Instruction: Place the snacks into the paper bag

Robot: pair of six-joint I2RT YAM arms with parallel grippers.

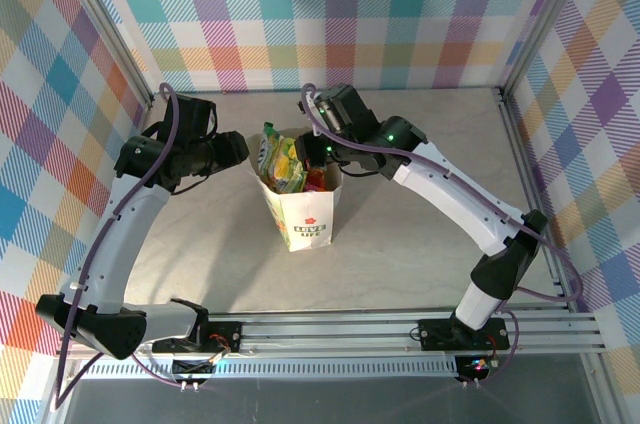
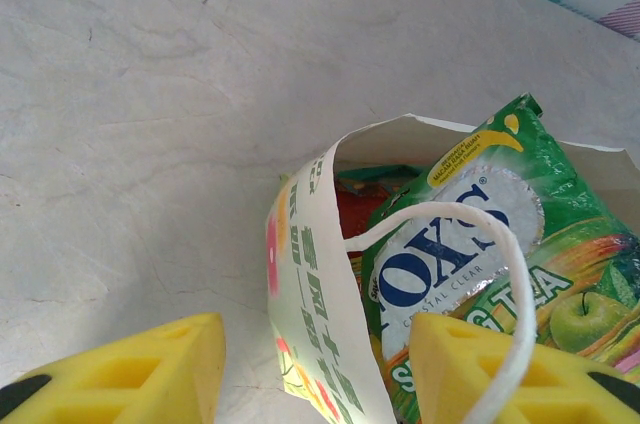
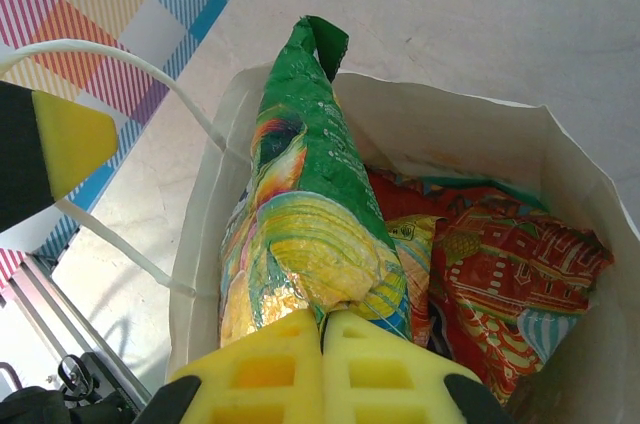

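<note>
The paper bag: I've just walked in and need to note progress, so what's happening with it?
The right gripper is shut, apparently pinching the edge of the green-yellow packet, which stands upright in the white paper bag with its top poking above the rim. A red packet lies in the bag beside it. The left gripper is open, its fingers outside the bag, one through a cord handle, seemingly steadying the mouth.

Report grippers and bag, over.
Right gripper shut on green packet, standing in bag. Left gripper open outside bag. Red packet inside. Cord handle crosses left gripper's finger.
</note>
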